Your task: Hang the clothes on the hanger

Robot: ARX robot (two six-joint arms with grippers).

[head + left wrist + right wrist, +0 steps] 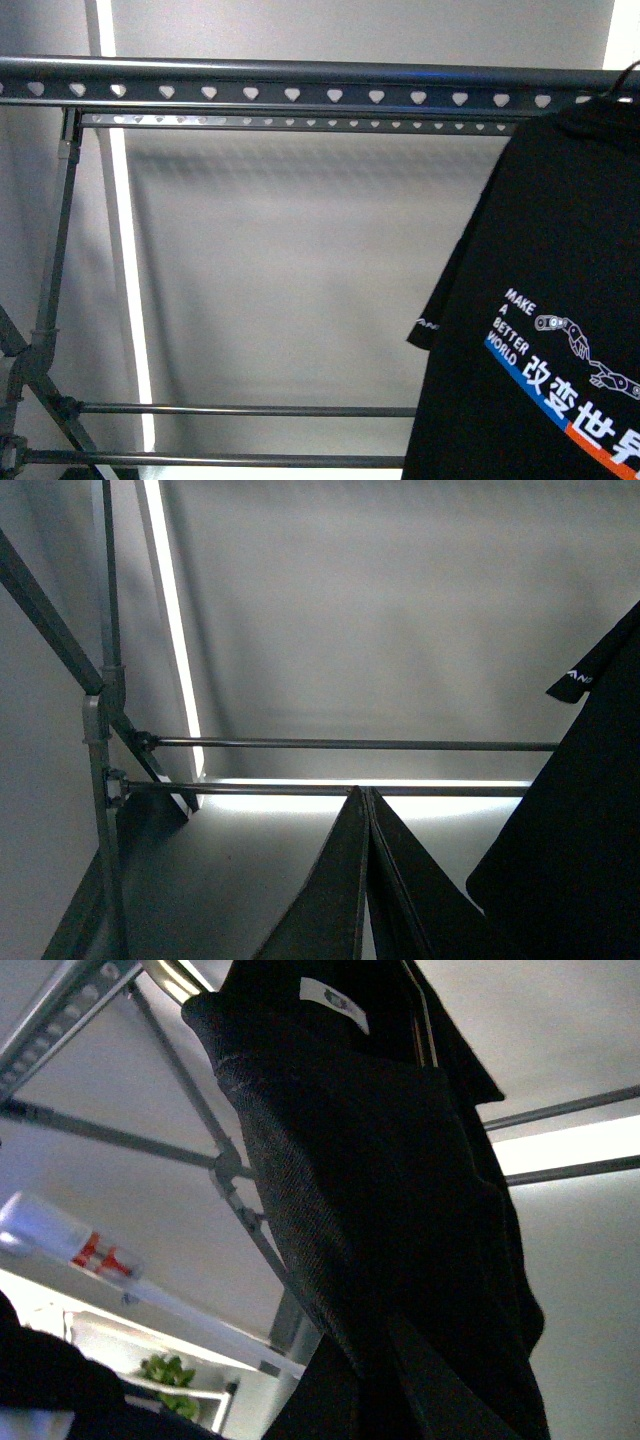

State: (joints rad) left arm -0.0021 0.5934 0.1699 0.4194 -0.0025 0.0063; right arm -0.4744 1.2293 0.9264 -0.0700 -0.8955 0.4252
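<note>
The clothes [540, 300], a black T-shirt with white "MAKE A BETTER WORLD" print and a blue-orange stripe, hang at the right end of the hanger [300, 95], a dark grey rack whose top rail has heart-shaped holes. A thin hook shows at the shirt's top right near the rail. In the right wrist view my right gripper [375, 1345] is shut on the black fabric [380, 1180], its fingers dark against the cloth. My left gripper [365, 810] is shut with nothing in it, low and left of the shirt's sleeve [590, 780].
The rack's lower cross bars [250, 410] and slanted left legs [40, 340] stand before a grey wall. A bright vertical light strip [125, 260] runs behind. In the right wrist view a long white tube and a shelf with a green plant [170, 1375] show.
</note>
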